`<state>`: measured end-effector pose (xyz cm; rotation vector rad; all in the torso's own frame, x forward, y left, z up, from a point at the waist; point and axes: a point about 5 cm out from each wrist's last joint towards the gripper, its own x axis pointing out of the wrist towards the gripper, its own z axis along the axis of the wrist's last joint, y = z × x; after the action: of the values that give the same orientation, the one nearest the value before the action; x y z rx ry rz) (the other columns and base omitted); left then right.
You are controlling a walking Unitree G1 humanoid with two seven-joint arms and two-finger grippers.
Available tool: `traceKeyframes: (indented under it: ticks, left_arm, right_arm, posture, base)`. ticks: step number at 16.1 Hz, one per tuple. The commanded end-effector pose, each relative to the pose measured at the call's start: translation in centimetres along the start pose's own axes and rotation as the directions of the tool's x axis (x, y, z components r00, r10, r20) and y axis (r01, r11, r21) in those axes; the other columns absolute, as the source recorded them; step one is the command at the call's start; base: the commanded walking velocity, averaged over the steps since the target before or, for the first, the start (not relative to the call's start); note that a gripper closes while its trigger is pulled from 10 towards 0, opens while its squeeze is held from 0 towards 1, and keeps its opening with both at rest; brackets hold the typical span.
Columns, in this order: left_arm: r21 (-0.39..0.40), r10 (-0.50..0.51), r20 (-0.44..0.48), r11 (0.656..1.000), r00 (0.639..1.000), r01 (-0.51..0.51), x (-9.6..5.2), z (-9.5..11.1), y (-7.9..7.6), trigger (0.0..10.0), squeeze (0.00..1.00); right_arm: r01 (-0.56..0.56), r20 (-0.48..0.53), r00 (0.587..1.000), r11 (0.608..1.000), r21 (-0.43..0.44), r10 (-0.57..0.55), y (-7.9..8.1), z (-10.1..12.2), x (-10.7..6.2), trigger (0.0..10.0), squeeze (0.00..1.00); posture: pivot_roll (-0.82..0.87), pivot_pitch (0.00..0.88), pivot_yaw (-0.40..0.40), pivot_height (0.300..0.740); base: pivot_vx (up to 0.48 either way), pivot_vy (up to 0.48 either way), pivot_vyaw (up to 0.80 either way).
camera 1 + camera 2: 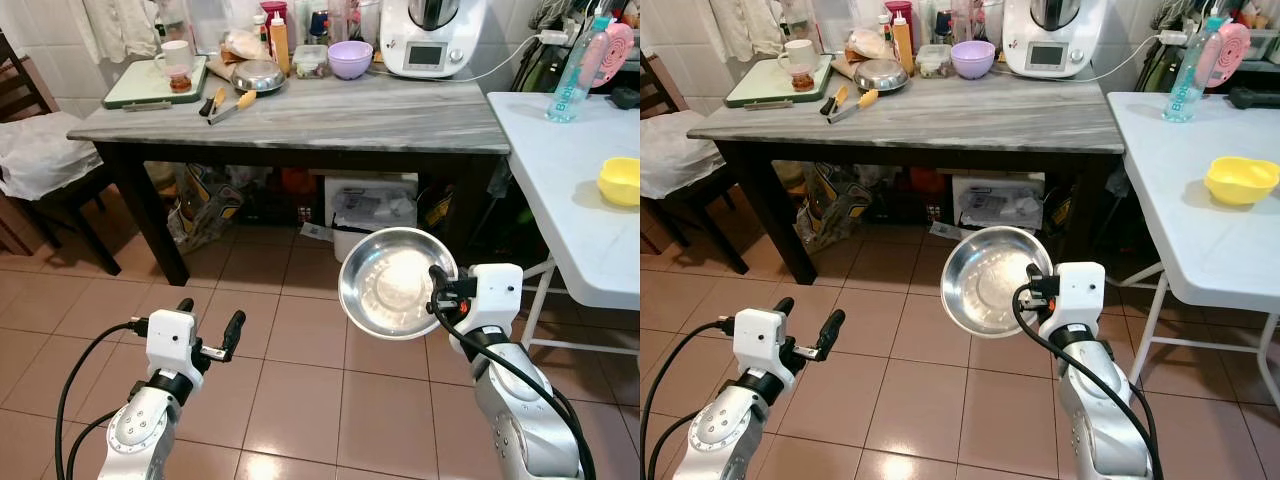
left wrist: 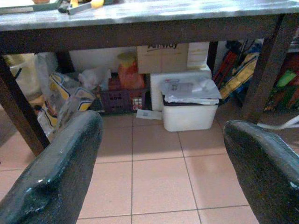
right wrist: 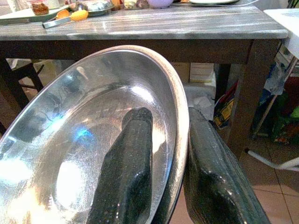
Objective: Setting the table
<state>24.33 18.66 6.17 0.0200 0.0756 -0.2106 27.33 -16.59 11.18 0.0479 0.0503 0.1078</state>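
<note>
Right gripper (image 1: 436, 290) jaws clamp steel bowl (image 1: 392, 282) rim; left gripper (image 1: 210, 322) jaws apart.

the 2 head views look forward and down from above both arms, taking in the tiled floor (image 1: 300, 390), the grey-topped dark table (image 1: 330, 115) and the white folding table (image 1: 1200, 210). the left wrist view sits low, facing under that dark table toward a white bin (image 2: 189, 109). the right wrist view is very close behind a steel bowl (image 3: 93, 135), with the same table's top beyond it
</note>
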Motion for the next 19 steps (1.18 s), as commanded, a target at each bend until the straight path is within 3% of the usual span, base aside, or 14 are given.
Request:
traceKeyframes:
  ticks: [1,3,10,14,19]
  left_arm:
    - [0.0,0.011,0.004,1.0,1.0,-0.011,-0.2,0.3,-0.1,10.0,0.0]
    - [-0.017,0.014,0.025,1.0,1.0,-0.013,0.4,1.0,-0.8,10.0,0.0]
    - [-0.017,0.056,0.044,0.998,0.997,-0.055,1.4,1.8,-0.5,10.0,0.0]
    - [-0.035,0.115,0.042,0.993,0.992,-0.114,0.4,1.6,-0.3,10.0,0.0]
    - [-0.035,0.122,0.042,0.992,0.992,-0.12,0.5,1.7,-0.3,10.0,0.0]
  right_arm:
    - [-0.018,0.012,1.0,1.0,0.005,0.018,0.4,0.3,-0.1,10.0,0.0]
    - [-0.04,0.01,0.999,0.999,-0.003,0.04,0.9,0.3,0.0,10.0,0.0]
    - [-0.06,-0.005,0.998,0.998,-0.015,0.06,1.0,-0.2,0.5,10.0,0.0]
    - [-0.1,-0.022,0.995,0.995,-0.02,0.1,1.3,-0.4,1.2,10.0,0.0]
    - [-0.099,-0.021,0.995,0.995,-0.011,0.099,1.4,-0.5,1.4,10.0,0.0]
  posture:
    - [-0.07,0.0,0.025,0.74]
    - [-0.07,0.0,0.025,0.74]
    - [-0.02,0.0,0.001,0.74]
    - [0.03,0.0,-0.037,0.74]
    - [0.03,0.0,-0.028,0.74]
  base:
    - [0.0,0.0,0.0]
    - [0.0,0.0,0.0]
    - [0.0,0.0,0.0]
    - [0.0,0.0,0.0]
    - [0.0,0.0,0.0]
